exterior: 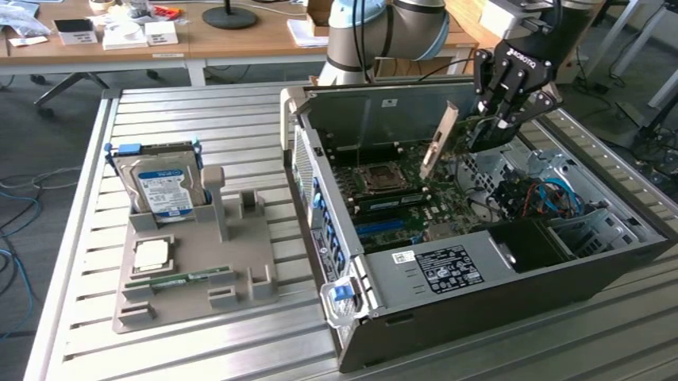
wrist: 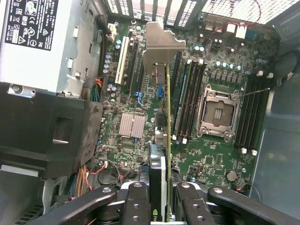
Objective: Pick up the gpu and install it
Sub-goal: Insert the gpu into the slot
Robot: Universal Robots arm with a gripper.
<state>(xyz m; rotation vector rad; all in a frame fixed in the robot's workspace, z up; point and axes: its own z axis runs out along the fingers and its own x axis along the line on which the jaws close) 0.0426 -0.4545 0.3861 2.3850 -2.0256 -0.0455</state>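
Observation:
My gripper (exterior: pixel 490 131) hangs above the open computer case (exterior: pixel 593 270), shut on the gpu (exterior: pixel 458 139). The card is held on edge above the motherboard (exterior: pixel 424 202), with its pale metal bracket (exterior: pixel 437 147) pointing down toward the board on the exterior view's left side. In the wrist view the gpu (wrist: pixel 165 140) runs edge-on away from the gripper (wrist: pixel 161 208). Its black cooler sits between the two fingers (wrist: pixel 137 201), and its silver bracket (wrist: pixel 159 49) is at the far end, over the expansion slots. Whether the card touches a slot I cannot tell.
A grey parts holder (exterior: pixel 249 290) lies on the slatted table at the exterior view's left, carrying a hard drive (exterior: pixel 161 189), a CPU chip (exterior: pixel 152 254) and a memory stick (exterior: pixel 175 279). Inside the case are the power supply (wrist: pixel 42 42), CPU socket (wrist: pixel 218 110) and coloured cables (exterior: pixel 545 198).

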